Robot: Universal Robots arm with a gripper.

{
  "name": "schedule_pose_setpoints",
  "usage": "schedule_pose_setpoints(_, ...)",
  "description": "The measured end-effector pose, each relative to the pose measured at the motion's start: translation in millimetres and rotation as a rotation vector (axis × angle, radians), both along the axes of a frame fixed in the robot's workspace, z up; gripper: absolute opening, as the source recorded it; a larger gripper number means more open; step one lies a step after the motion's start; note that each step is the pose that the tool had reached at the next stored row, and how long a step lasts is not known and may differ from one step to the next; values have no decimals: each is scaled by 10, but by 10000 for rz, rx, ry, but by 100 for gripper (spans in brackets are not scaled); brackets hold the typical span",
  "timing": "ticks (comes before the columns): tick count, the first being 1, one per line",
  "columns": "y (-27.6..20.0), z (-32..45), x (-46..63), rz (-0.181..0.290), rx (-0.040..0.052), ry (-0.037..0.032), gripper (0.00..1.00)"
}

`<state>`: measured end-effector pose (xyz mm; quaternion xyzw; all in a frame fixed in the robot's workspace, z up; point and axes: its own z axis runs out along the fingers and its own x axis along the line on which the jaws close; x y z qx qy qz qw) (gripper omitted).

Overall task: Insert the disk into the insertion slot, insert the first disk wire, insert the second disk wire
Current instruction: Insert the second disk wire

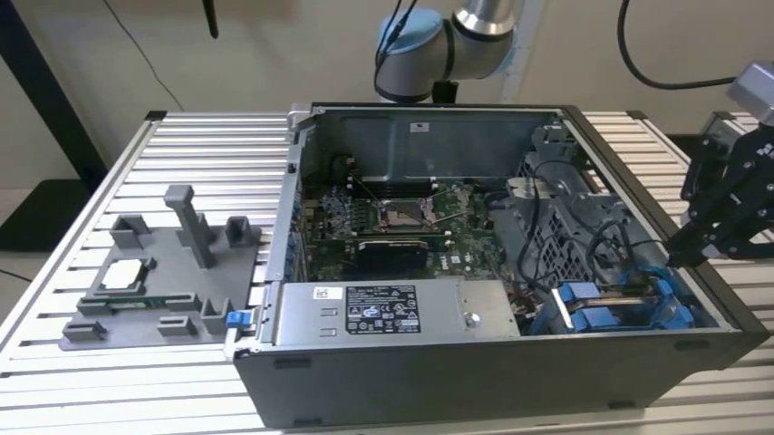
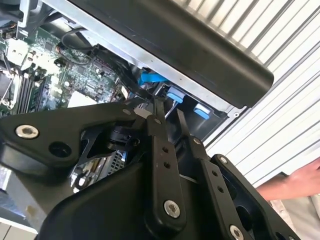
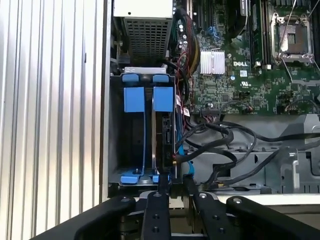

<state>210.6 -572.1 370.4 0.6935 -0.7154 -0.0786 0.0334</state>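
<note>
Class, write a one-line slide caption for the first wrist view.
Gripper at the edge of the insertion slot, the blue-framed disk standing inside it, black cables alongside.

Exterior view, clock read from the motherboard (image 1: 400, 222). The computer case (image 1: 484, 381) stands on the slatted table (image 1: 206, 136) with the board inside it.
- Power-supply box (image 1: 387, 310): 6 o'clock, against the near wall.
- Insertion slot (image 1: 617, 304): 4 o'clock, in the case corner beside the box.
- Gripper (image 1: 675, 259): 3 o'clock, over the slot.
- Parts fixture (image 1: 158, 281): 9 o'clock, outside the case, on the table.
</note>
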Motion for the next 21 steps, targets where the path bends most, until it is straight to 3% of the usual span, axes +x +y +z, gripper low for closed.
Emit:
schedule_pose_setpoints(4, 0, -25, 1, -51, 9, 122, 100)
schedule_pose_setpoints(5, 0, -26, 0, -53, 8, 143, 0)
schedule_pose_setpoints(13, 0, 3, -22, -62, 26, 189, 0)
schedule_pose_setpoints(17, 0, 63, -116, -88, 204, 191, 0)
schedule_pose_setpoints(21, 7, 87, -231, -97, 298, 191, 0)
